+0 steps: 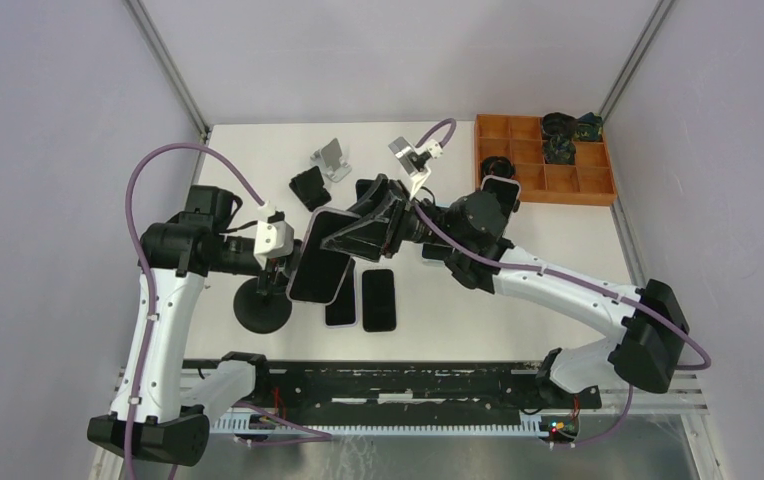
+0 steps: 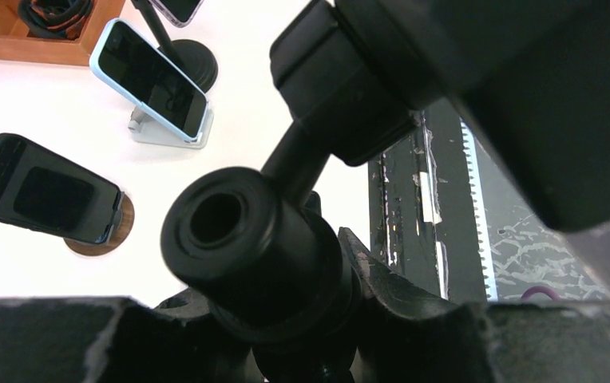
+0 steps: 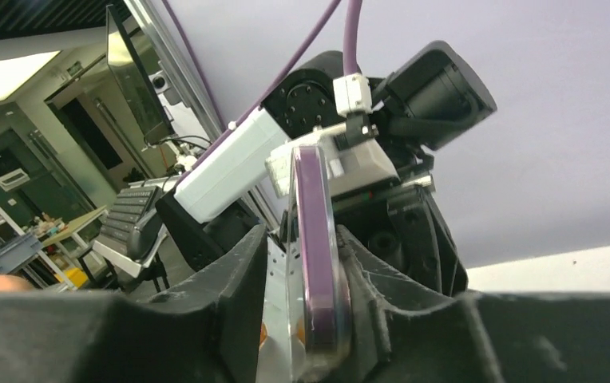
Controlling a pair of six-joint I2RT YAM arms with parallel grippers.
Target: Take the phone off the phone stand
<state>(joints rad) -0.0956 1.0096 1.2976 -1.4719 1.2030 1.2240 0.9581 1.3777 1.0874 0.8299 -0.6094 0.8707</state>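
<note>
- My left fingers (image 2: 413,319) are clenched on the neck of the black phone stand with a round base (image 2: 246,239), one finger on each side of its thick collar, just below the ball joint
- The stand's base is up off the white desk (image 1: 558,230), over the left half and close to the near edge
- The purple-edged phone with a black screen (image 1: 318,262) is up off the desk, over the left half, about midway between the far and near edges, just right of my left wrist, its screen turned upward
- My right fingers (image 3: 230,311) straddle that phone, which stands edge-on between them; one finger lies against it, but I cannot tell whether they are grasping it or have released it
- I cannot tell whether the phone is still seated in the stand's head
- Two black phones (image 1: 378,298) lie flat side by side near the near edge, just right of the stand's base
- A light blue phone on a silver stand (image 2: 154,80) and a black phone on a round wooden base (image 2: 42,187) stand toward the far edge
- A brown wooden compartment tray (image 1: 558,180) sits at the far right corner, with black items in some compartments
</note>
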